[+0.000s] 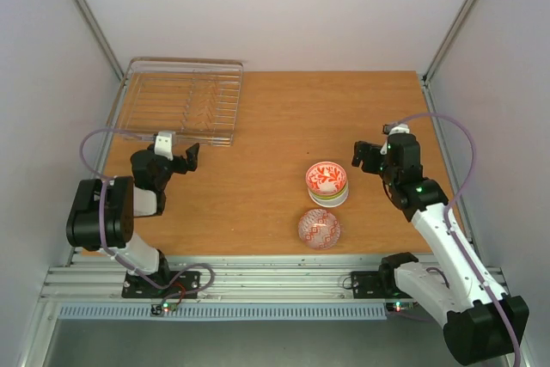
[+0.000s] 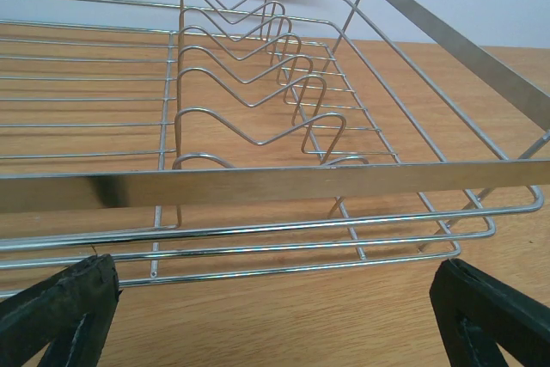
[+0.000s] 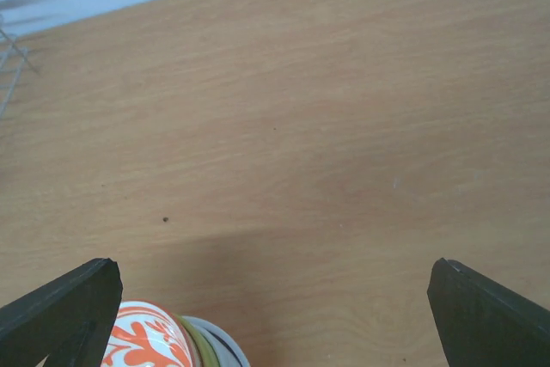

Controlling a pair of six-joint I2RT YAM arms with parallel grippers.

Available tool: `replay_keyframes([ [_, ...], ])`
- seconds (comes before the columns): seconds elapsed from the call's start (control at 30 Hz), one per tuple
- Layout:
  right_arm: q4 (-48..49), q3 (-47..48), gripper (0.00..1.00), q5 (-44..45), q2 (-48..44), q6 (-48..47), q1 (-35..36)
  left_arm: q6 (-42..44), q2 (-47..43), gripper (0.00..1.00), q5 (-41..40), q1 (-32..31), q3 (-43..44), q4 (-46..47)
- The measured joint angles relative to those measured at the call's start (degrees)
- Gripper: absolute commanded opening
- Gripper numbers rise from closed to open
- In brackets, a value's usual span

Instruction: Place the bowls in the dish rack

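Note:
The dish rack (image 1: 180, 100), metal-rimmed with wire bars, sits at the table's far left and holds no bowls. It fills the left wrist view (image 2: 258, 182). My left gripper (image 1: 178, 150) is open and empty just in front of its near rim (image 2: 275, 298). A stack of bowls (image 1: 327, 182) stands mid-table, with a white-and-red bowl on top and lime green and white rims below. It shows at the bottom left of the right wrist view (image 3: 146, 341). A white bowl with a red-patterned inside (image 1: 319, 228) sits nearer. My right gripper (image 1: 371, 156) is open and empty, right of the stack (image 3: 275, 298). I cannot make out an orange bowl.
The wooden table (image 1: 275, 126) is enclosed by white walls at the back and both sides. A metal rail (image 1: 258, 277) runs along the near edge, carrying both arm bases.

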Motion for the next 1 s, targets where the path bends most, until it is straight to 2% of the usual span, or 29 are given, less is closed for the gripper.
replay_keyframes([
  [0.73, -7.3, 1.86, 0.99, 3.54, 5.33, 4.0, 0.74, 0.0, 0.0, 0.99, 0.0, 0.0, 0.0, 0.0],
  [1.0, -7.3, 2.95, 0.99, -1.22, 6.47, 4.0, 0.74, 0.0, 0.0, 0.99, 0.0, 0.0, 0.0, 0.0],
])
